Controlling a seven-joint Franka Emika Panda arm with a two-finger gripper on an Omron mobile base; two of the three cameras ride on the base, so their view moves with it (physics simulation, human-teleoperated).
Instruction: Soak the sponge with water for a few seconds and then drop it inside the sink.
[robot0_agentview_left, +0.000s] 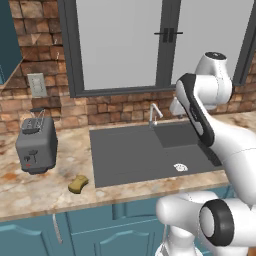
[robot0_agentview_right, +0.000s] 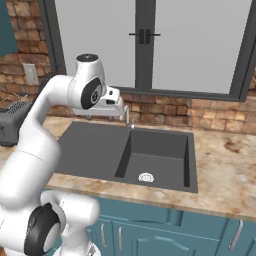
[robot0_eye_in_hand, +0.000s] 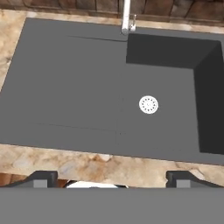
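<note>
Step in hand, as I judge it: the start. The sponge (robot0_agentview_left: 78, 184) hasn't been picked up; it lies on the counter (robot0_agentview_left: 45, 190) at lower left of the left base view, betw. the toaster (robot0_agentview_left: 36, 145) and the sink (robot0_agentview_left: 130, 155), near the front edge.

Gripper (robot0_eye_in_hand: 111, 177): in the hand view the tips sit wide apart at the bottom corners w/ nothing betw. them, so spread and empty, looking down on the sink.

No water visible at the faucet (robot0_agentview_left: 154, 114).

Next move calls for swinging across to the sponge, coming down over it and closing on its sides. Then the tap needs turning on.

Sponge: mustard-tan, rounded, looks soft. Sink: matte dark grey, rectangular, w/ a flat drainboard, a deeper basin and a white round drain (robot0_eye_in_hand: 148, 105). Faucet: slim, silver, curved. Counter: mottled beige stone.
</note>
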